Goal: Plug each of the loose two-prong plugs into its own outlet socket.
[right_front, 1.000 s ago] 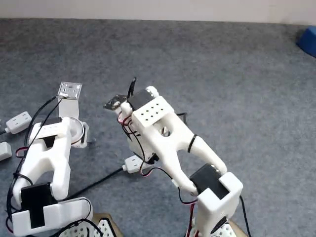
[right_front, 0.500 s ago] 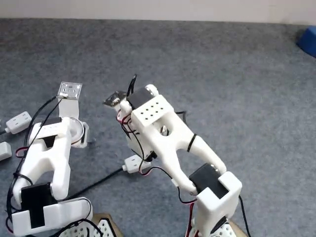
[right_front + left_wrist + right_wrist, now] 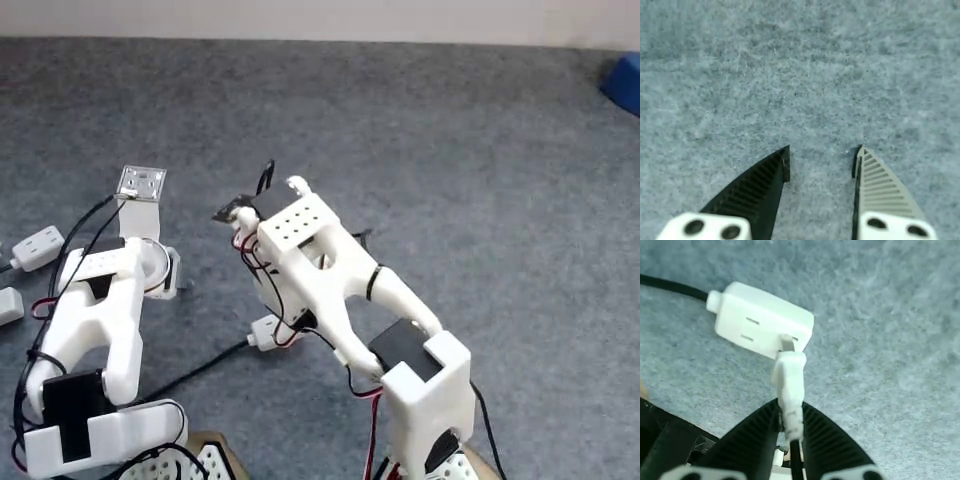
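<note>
My right gripper is shut on a white two-prong plug. The plug's prongs meet the slotted upper face of a white outlet socket lying on the grey carpet, its black cord running away from it. From the high view this socket peeks out beside my right arm, which hides the plug. My left gripper stands open over bare carpet with nothing between its fingers; the left arm sits at the left.
Two more white outlet sockets lie at the far left, one with a cord and one at the edge. A blue object sits at the back right. Open carpet stretches to the right and behind.
My right arm has shifted a little toward the near left, lowering over the socket with the plug in its grip. The left arm has not moved.
</note>
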`<state>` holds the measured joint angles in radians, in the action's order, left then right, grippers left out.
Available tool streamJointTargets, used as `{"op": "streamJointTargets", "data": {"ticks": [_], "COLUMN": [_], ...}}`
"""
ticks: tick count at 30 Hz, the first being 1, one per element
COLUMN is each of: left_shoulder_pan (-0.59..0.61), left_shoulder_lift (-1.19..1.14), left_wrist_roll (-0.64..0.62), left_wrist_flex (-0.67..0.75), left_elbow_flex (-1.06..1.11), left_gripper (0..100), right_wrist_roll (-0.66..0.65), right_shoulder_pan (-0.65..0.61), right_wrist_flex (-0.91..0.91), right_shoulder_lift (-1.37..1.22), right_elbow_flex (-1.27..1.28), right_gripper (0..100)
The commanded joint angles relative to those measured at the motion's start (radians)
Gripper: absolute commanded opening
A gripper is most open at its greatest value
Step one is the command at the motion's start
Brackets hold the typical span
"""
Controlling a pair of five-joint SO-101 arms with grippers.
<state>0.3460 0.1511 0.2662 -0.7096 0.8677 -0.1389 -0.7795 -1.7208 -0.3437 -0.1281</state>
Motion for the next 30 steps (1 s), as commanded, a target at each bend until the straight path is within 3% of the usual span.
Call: {"op": "streamJointTargets", "data": {"ticks": [1,30], "left_shoulder_pan": [-0.018,-0.018], "left_shoulder_lift": [0.019,0.019], "left_wrist_roll": [-0.009,-0.009], "left_wrist_flex": [0.028,0.028], "left_elbow_flex": [0.002,0.002], "left_gripper": [21,21], "right_wrist_roll": [0.009,0.009], "right_shoulder_pan": [-0.001,-0.019], "right_wrist_flex": [0.016,-0.039], "right_shoulder_lift": [0.013,0.012], "right_elbow_flex": [-0.067,-0.128], "right_gripper": [0.8,2.6]}}
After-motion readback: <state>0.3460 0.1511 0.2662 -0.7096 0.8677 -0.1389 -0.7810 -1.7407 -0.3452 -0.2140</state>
